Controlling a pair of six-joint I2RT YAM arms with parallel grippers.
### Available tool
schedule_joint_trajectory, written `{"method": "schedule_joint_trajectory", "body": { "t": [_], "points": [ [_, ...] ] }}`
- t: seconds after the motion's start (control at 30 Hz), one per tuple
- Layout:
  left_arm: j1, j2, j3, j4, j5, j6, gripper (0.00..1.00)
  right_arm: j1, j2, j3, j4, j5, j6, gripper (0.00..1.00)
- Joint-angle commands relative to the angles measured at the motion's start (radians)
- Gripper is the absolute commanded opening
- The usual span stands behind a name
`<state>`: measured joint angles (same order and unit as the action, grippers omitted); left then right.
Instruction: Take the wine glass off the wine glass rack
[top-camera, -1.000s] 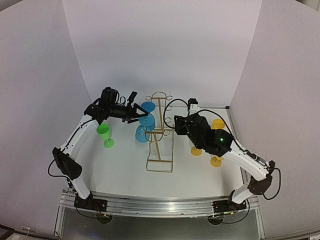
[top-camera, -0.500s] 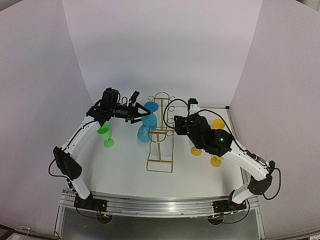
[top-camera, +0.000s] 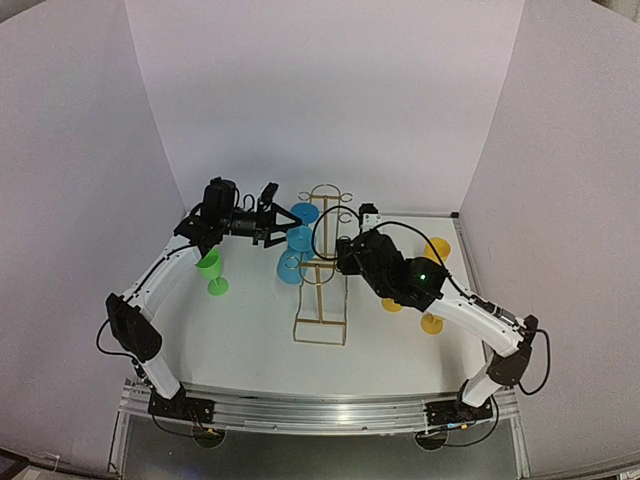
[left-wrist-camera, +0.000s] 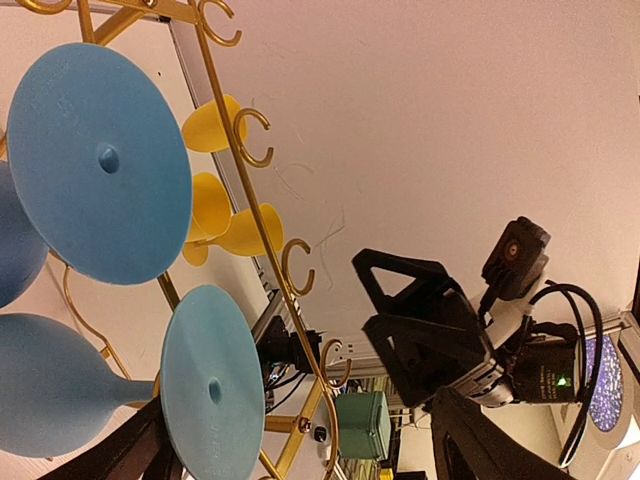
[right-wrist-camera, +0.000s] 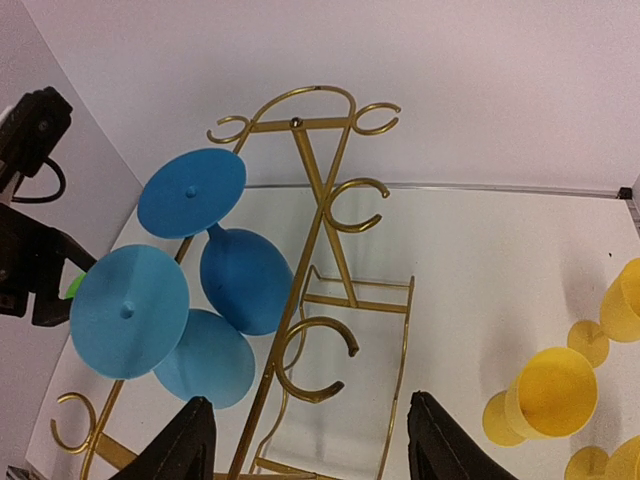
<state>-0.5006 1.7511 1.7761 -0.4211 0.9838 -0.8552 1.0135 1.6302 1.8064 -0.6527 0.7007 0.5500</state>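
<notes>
Rack foot sits nearest the arm bases on the table (top-camera: 250, 340). The wine glass rack (right-wrist-camera: 296, 124) runs near to far in the top view, with its rounded top at the far end, and it is propped up on a wire stand. Green glass (top-camera: 208, 263) stands upright to its left and the yellow glasses (right-wrist-camera: 550, 390) to its right, all well apart from the hooks, so likely already off.

Right gripper (right-wrist-camera: 309, 400) is next, jaws spread and empty. It hangs just beside the rack's right side with a hook in view between the fingers. Judged to be there to steady the frame.

Two glasses are left, on the rack's left hooks: lower blue wine glass (right-wrist-camera: 128, 310) and upper blue wine glass (right-wrist-camera: 245, 282). Each hangs by its stem with the long axis tilted, flat base pointing out toward the left arm and bowl pointing in and down toward the spine. That puts the bases within reach from the side.

Left gripper (top-camera: 285, 225) is farther back, jaws wide and holding nothing, aimed at those bases.
</notes>
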Motion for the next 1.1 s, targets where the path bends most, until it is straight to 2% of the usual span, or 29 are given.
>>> {"method": "schedule_joint_trajectory", "body": {
  "t": [0.0, 0.23, 0.6, 0.8, 1.07],
  "points": [
    [0.006, 0.069, -0.089, -0.203, -0.122, -0.031, 0.85, -0.024, 0.031, 0.003, -0.001, -0.055, 0.035, 0.6],
    [0.007, 0.067, -0.095, -0.202, -0.139, -0.02, 0.85, -0.047, 0.081, 0.018, -0.01, -0.171, 0.058, 0.6],
    [0.015, 0.067, -0.078, -0.252, -0.168, 0.049, 0.9, -0.099, 0.043, -0.118, -0.042, -0.115, 0.194, 0.48],
    [0.024, 0.078, -0.075, -0.326, -0.209, 0.117, 0.92, -0.112, 0.035, -0.13, -0.053, -0.115, 0.189, 0.47],
    [0.03, 0.088, -0.115, -0.344, -0.206, 0.11, 0.93, -0.114, 0.057, -0.107, -0.059, -0.135, 0.172, 0.47]
  ]
}}
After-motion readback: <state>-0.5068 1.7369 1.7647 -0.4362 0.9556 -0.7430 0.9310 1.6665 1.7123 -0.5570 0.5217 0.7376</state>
